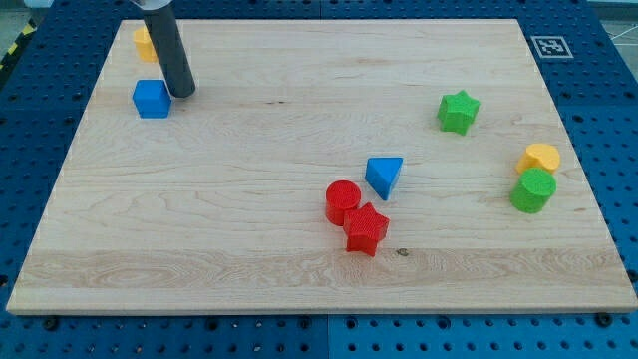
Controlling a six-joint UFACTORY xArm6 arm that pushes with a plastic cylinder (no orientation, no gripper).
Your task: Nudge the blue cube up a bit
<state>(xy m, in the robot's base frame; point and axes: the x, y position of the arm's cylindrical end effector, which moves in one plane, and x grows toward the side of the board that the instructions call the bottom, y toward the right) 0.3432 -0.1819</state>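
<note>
**newbie_bot:** Blocks everywhere on that board, which one are you after?

**me:** Blue cube (152,99), far corner at the view's top left of the wooden board (299,259). My tip (183,93) sits just beside it at about 3 o'clock, close enough that I can't tell if it's touching. A yellow block (146,42) sits past the cube at 12 o'clock, half hidden behind my rod, shape unclear.

**newbie_bot:** So just shove it?

**me:** Nah. Pushing from where I am would send it sideways toward 9 o'clock. I reckon I should swing around to the cube's 6 o'clock side, line up with the middle of that face so it doesn't spin, then give a short slow push toward 12. Only a bit, since the yellow block is near and the board edge isn't far off.

**newbie_bot:** Claw open or closed?

**me:** No claw, lol. Just a plain rod, nothing to spread or pinch, holding nothing. Blue triangular block (384,176), red cylinder (342,200), red star (366,228), green star (459,111), the other yellow block (540,157) and green cylinder (533,190) are all well apart from this.
</note>
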